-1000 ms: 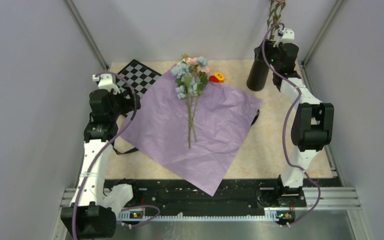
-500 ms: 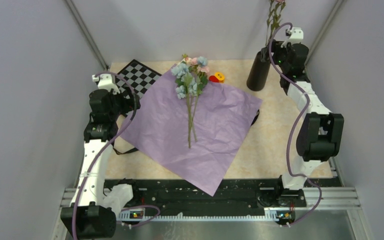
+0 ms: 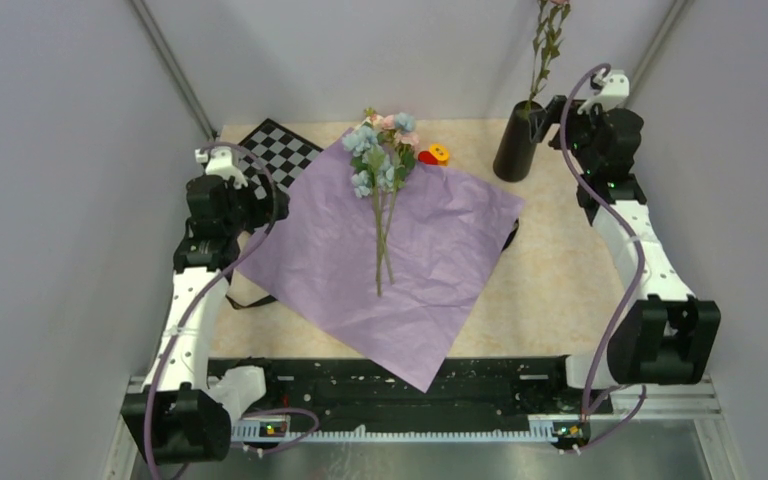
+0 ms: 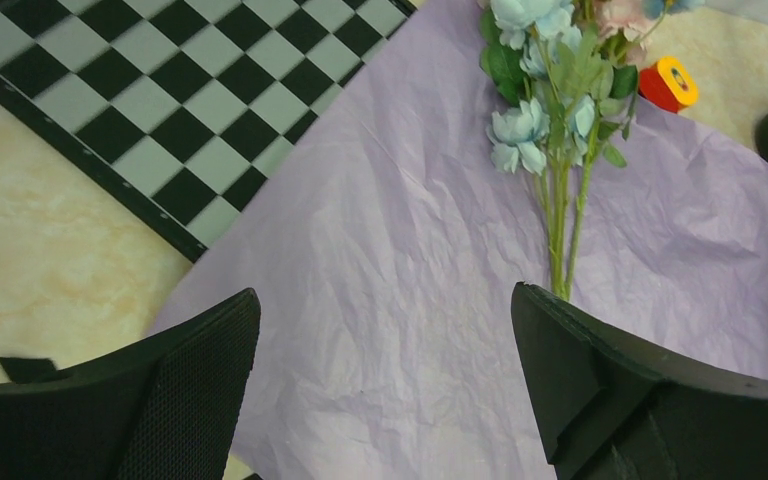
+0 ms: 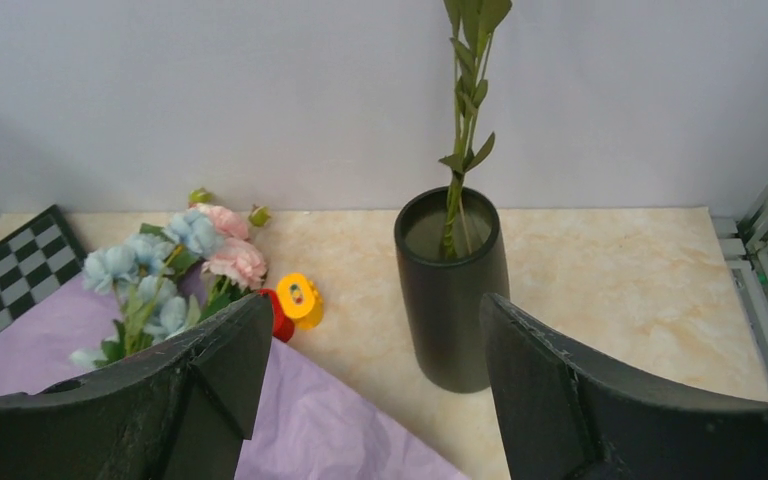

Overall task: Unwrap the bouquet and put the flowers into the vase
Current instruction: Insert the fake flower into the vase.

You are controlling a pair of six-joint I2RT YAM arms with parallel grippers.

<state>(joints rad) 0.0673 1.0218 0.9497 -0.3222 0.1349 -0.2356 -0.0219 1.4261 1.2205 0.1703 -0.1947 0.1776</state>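
Each arm consists of white moulded links joined by black cylindrical joint housings. The left arm (image 3: 188, 318) and the right arm (image 3: 642, 250) share the same finish. A lilac-grey cable (image 3: 171, 330) is routed externally along each arm. A small white bracket (image 3: 216, 158) is fitted on top of each wrist. The left gripper (image 4: 382, 295) and the right gripper (image 5: 375, 300) carry broad, matte black, wedge-shaped fingers (image 4: 650, 400). One left finger pad (image 4: 195, 385) has a fine mesh texture.
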